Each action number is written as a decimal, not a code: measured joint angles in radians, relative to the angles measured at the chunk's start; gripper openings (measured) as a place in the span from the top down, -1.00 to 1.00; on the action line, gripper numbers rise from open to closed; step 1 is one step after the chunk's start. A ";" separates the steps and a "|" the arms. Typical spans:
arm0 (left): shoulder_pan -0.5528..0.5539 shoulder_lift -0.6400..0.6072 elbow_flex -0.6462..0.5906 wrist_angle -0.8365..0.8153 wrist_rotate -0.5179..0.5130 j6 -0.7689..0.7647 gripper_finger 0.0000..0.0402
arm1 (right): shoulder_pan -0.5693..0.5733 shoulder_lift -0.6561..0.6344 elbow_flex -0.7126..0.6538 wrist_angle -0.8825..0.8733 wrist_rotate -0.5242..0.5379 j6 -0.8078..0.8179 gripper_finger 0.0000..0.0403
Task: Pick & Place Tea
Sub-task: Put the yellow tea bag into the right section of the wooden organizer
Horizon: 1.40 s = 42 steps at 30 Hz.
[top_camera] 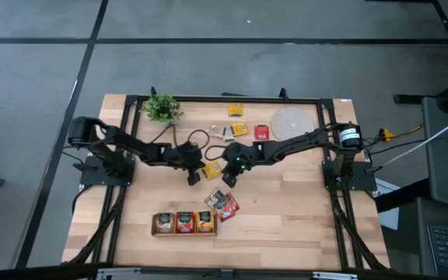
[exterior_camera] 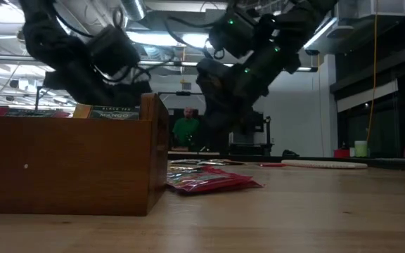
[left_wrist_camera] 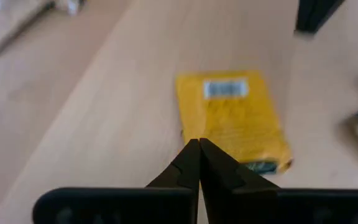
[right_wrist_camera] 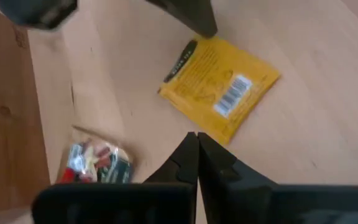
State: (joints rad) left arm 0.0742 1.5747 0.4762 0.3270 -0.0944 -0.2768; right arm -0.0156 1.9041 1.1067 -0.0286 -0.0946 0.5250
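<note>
A yellow tea sachet (top_camera: 211,169) (left_wrist_camera: 232,118) (right_wrist_camera: 219,87) lies flat on the table's middle, between my two grippers. My left gripper (top_camera: 194,177) (left_wrist_camera: 199,143) is shut, slanting down, its tips at the sachet's edge. My right gripper (top_camera: 229,180) (right_wrist_camera: 197,134) is shut too and hangs just off the sachet's opposite side, above the table. Red sachets (top_camera: 222,204) (exterior_camera: 209,181) lie loose beside the wooden tray (top_camera: 155,224), which holds yellow and red sachets. My left gripper's shut fingertips (right_wrist_camera: 205,30) meet the yellow sachet at one corner of its edge (right_wrist_camera: 194,42), coming slanting down from the table's left. The sachet lies flat on the wood. Whether its edge is caught between the tips, I cannot tell.
More sachets (top_camera: 239,129) lie at the back by a round woven mat (top_camera: 290,122). A small green plant (top_camera: 162,107) stands at the far left. The tray wall (exterior_camera: 69,169) is close to the near edge. A person (exterior_camera: 185,130) shows far behind the table.
</note>
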 joint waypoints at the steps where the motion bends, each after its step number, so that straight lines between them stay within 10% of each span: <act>1: 0.000 0.014 0.003 -0.014 0.000 0.000 0.99 | 0.001 0.000 -0.011 0.021 0.002 0.015 0.95; 13: 0.001 0.110 0.015 0.029 0.058 -0.048 0.99 | 0.001 -0.004 -0.119 0.095 0.097 0.141 0.84; 28: 0.000 0.112 0.007 0.070 0.065 -0.032 0.99 | -0.005 0.011 -0.134 0.127 0.049 0.234 0.05; 42: 0.000 0.112 0.007 0.070 0.065 -0.031 0.98 | -0.035 0.082 -0.133 0.284 -0.057 0.258 0.31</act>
State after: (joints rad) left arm 0.0746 1.6867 0.4835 0.3973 -0.0295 -0.3080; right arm -0.0503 1.9865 0.9741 0.2554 -0.1520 0.7834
